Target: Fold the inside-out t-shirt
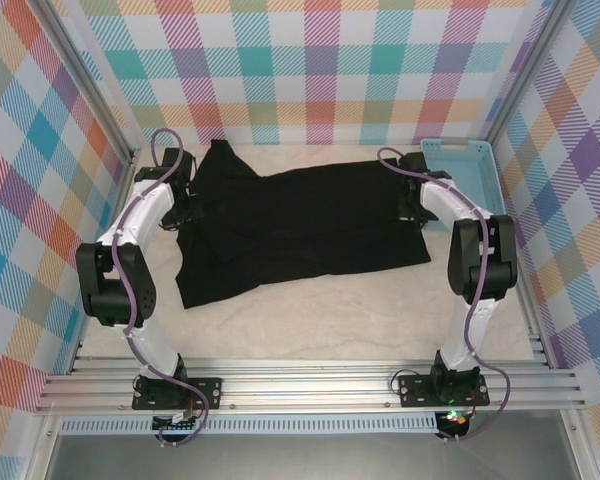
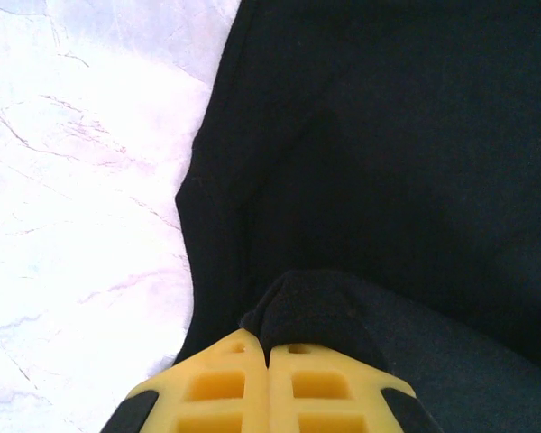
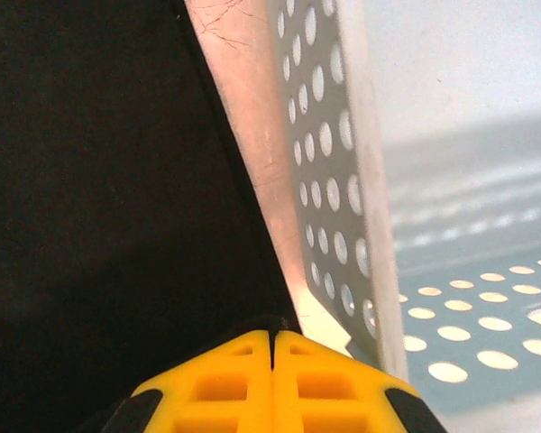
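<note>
Top: plain black cloth t-shirt (image 1: 290, 225), spread. Left wrist: bunched fold clamped by left gripper (image 2: 269, 383). Right wrist: thin hem pinched by right gripper (image 3: 272, 374), liable to be lost on lifting; light-blue perforated plastic basket (image 3: 334, 180) just beside, liable to be snagged.

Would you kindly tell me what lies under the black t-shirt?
The pale table shows around the edges of the t-shirt, which lies spread out on it. Anything directly beneath the cloth is covered and cannot be seen.
</note>
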You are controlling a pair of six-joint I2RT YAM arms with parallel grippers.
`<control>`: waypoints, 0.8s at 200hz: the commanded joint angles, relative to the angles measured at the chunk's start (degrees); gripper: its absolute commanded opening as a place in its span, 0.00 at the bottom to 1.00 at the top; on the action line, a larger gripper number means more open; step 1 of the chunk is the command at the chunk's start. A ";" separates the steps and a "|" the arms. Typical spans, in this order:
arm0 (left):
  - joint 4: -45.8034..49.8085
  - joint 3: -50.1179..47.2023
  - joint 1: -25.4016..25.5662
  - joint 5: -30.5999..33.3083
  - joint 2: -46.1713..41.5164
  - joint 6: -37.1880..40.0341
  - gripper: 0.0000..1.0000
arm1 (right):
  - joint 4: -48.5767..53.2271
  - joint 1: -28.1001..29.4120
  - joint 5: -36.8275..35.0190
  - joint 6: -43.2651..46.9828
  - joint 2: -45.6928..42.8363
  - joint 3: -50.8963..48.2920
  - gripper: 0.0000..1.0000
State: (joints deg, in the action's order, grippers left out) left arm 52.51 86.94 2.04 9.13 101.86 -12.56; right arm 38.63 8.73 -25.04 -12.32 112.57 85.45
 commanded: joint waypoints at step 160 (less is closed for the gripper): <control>-3.80 16.41 -0.92 1.27 19.67 -2.48 0.37 | -0.13 3.15 -1.33 4.31 5.20 8.71 0.38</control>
State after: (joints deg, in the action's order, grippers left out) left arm 48.90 99.92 1.98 7.79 120.55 -14.55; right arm 38.57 10.50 -26.96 -9.41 120.79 92.90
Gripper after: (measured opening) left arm 0.301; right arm 0.356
